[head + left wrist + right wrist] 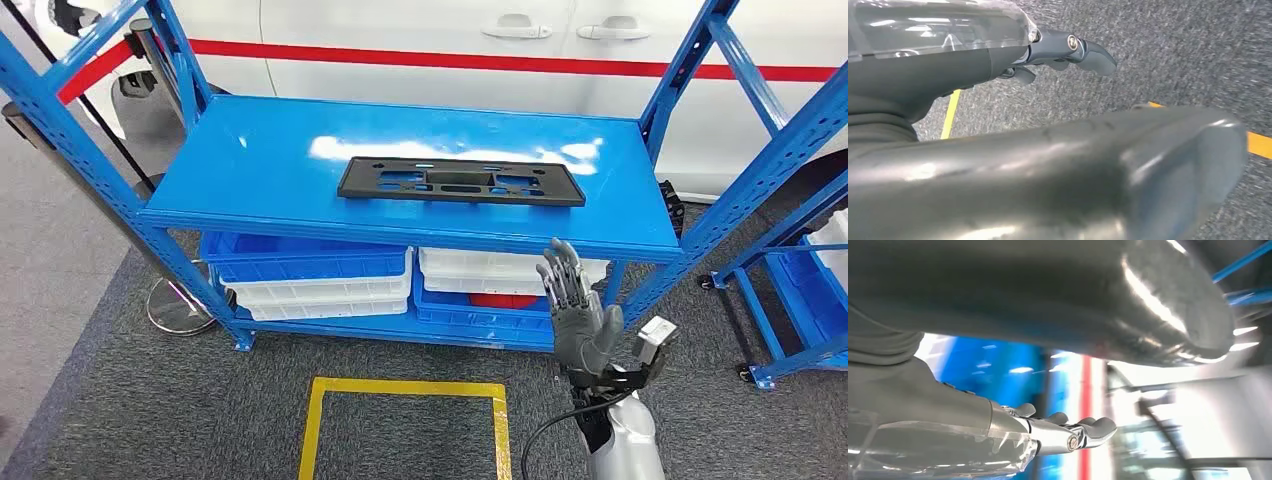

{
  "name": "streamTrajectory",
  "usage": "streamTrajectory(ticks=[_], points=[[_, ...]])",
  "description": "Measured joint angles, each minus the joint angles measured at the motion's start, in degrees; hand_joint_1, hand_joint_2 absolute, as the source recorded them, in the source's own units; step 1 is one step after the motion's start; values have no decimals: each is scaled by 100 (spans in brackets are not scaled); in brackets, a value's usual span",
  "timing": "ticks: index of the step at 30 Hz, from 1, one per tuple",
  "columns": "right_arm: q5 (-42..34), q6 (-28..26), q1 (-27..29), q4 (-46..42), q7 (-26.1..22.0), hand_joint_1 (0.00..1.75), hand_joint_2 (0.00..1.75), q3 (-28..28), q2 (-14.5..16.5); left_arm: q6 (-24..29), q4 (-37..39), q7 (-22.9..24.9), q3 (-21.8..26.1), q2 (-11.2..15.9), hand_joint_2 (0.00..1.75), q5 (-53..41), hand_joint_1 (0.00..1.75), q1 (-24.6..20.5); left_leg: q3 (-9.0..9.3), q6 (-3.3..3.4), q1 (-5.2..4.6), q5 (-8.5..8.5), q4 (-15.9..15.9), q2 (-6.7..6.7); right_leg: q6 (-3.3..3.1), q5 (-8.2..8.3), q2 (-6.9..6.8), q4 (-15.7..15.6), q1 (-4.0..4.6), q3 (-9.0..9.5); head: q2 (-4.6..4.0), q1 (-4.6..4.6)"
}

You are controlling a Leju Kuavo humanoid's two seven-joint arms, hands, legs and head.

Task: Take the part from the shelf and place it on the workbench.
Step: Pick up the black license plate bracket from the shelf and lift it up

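Grey and dark-fingered, your robot's right hand (578,310) is raised in front of the shelf's front edge with its fingers (562,272) stretched out and apart, holding nothing. It hangs short of the part, below and to the right of it in the head view. The right wrist view shows that hand's fingers (1083,429) spread in the air before a blurred blue surface.

Look at the left wrist view and you see the left hand (1058,55) over grey carpet (1173,45) crossed by yellow tape; its fingers are only partly visible beyond the thick thumb, so you cannot tell whether it is loose or clenched.

One flat black rectangular plastic plate (461,181) lies on the top board of the blue metal shelf rack (270,160), near the board's middle and a little toward the right, long side parallel to the front edge. It has several cut-out slots and small holes through it, and rounded corners. Nothing touches it.

On the rack's lower level you can count two stacks of shallow plastic bins: blue over white on the left (310,280), white over blue on the right (480,290). One square of yellow floor tape (405,425) marks the carpet in front of the rack, and a white vehicle body with a red stripe (440,50) stands behind it.
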Motion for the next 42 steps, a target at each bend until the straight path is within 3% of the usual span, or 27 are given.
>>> streamTrajectory(ticks=[3, 5, 7, 9, 11, 12, 13, 14, 16, 18, 19, 21, 23, 26, 27, 28, 29, 32, 34, 37, 39, 42], points=[[-197, 201, -49, -343, -85, 0, 0, 69, 68, 34, 32, -5, -86, 1, 0, 113, 0, -17, 3, -55, -48, -37, 28, 59, -62, 46, -130, -343, 55, 121, 0, -1], [-392, 397, -73, -683, -169, 0, 0, 130, 129, 62, 63, -11, -171, 3, 0, 228, 0, -32, 9, -107, -64, -52, 25, 144, -121, 40, -69, -396, 60, 112, 0, -2], [-577, 587, -88, -1011, -249, 0, 0, 201, 186, 91, 95, -22, -250, 18, 0, 339, 0, -54, -9, -172, -52, -147, 114, 147, -183, 67, 14, -433, 31, 119, 0, -1], [-753, 778, -118, -1324, -328, 0, 0, 294, 260, 121, 122, -36, -329, 31, 0, 449, 0, -78, -199, -236, -22, -450, 584, 55, -233, 87, 85, -458, 3, 128, 0, -1], [-934, 966, -137, -1616, -411, 0, 0, 389, 322, 148, 146, -45, -409, 32, 0, 569, 0, -93, -544, -282, 9, -804, 1360, 1, -246, 89, 171, -456, -1, 123, 0, -1], [-1025, 1058, -140, -1760, -453, 0, 0, 433, 347, 161, 159, -49, -448, 35, 0, 629, 0, -97, -664, -300, 26, -864, 1614, -6, -245, 89, 221, -454, -2, 124, 0, -1], [-1116, 1148, -145, -1908, -495, 0, 0, 476, 371, 174, 174, -52, -486, 39, 0, 690, 0, -99, -694, -312, 41, -812, 1668, -8, -243, 89, 274, -452, -5, 129, 0, -1], [-1203, 1234, -154, -2053, -536, 0, 0, 520, 396, 190, 192, -57, -526, 45, 0, 743, 0, -103, -605, -319, 57, -643, 1467, -18, -237, 88, 330, -450, -10, 139, 0, -1], [-1376, 1400, -184, -2335, -619, 0, 0, 616, 442, 223, 227, -67, -599, 60, 0, 810, 0, -114, -240, -323, 93, -232, 667, -162, -203, 81, 439, -440, -18, 162, 0, -1], [-1538, 1510, -229, -2591, -700, 0, 0, 743, 468, 253, 261, -78, -662, 69, 0, 837, 0, -133, -3, -298, 104, -65, 115, -349, -136, 85, 530, -423, -20, 145, 0, -1], [-1597, 1509, -247, -2697, -730, 0, 0, 814, 471, 262, 273, -82, -684, 70, 0, 846, 0, -141, 19, -272, 93, -82, 51, -400, -96, 97, 564, -426, -23, 127, 0, -1], [-1654, 1418, -263, -2843, -758, 0, 0, 926, 471, 269, 287, -92, -708, 69, 0, 856, 0, -160, 27, -188, 83, -49, 12, -359, -13, 116, 600, -446, -41, 106, 0, -1], [-1649, 1295, -274, -2911, -763, 0, 0, 979, 459, 263, 293, -108, -715, 68, 0, 857, 0, -171, 36, -93, 91, 0, -37, -309, 40, -17, 451, -268, -43, 24, 0, 1], [-1561, 1028, -298, -2975, -767, 0, 0, 1144, 376, 225, 317, -148, -730, 71, 0, 860, 0, -167, 19, -24, 62, 17, -55, -223, 60, -534, 221, 742, -36, -454, 0, 1], [-1511, 914, -288, -2983, -769, 0, 0, 1223, 335, 208, 328, -164, -737, 72, 0, 862, 0, -163, 15, -17, 46, 13, -53, -196, 59, -619, 207, 1034, -36, -595, 0, 1], [-1459, 807, -274, -2984, -769, 0, 0, 1299, 291, 193, 336, -176, -744, 73, 0, 863, 0, -162, 14, -12, 31, 10, -50, -175, 51, -601, 202, 1145, -35, -649, 0, 1], [-1410, 720, -264, -2982, -769, 0, 0, 1370, 251, 180, 342, -184, -752, 74, 0, 863, 0, -165, 17, -9, 17, 7, -46, -164, 31, -473, 198, 1020, -30, -586, 0, 1], [-1295, 558, -261, -2975, -770, 0, 0, 1580, 162, 154, 348, -193, -775, 68, 0, 863, 0, -186, 32, -19, -26, -15, -33, -148, -95, 13, 169, -68, 23, -47, 0, 1], [-1242, 498, -260, -2955, -770, 0, 0, 1718, 129, 146, 348, -192, -781, 60, 0, 863, 0, -196, 20, -64, -34, -26, -30, -138, -149, 78, 154, -435, 62, 119, 0, 1], [-1226, 402, -263, -2902, -770, 0, 0, 1867, 92, 145, 350, -197, -782, 60, 0, 863, 0, -203, 17, -152, -32, -58, -20, -118, -185, 102, 161, -516, 39, 152, 0, 0], [-1223, 330, -272, -2863, -771, 0, 0, 1963, 73, 145, 351, -209, -783, 61, 0, 863, 0, -211, -121, -205, -22, -261, 315, -110, -229, 120, 147, -585, -3, 208, 0, -2], [-1200, 245, -276, -2777, -770, 0, 0, 2075, 37, 145, 352, -228, -784, 59, 0, 864, 0, -201, -656, -284, 41, -687, 1352, -107, -257, 104, 141, -592, 0, 227, 0, -3]])
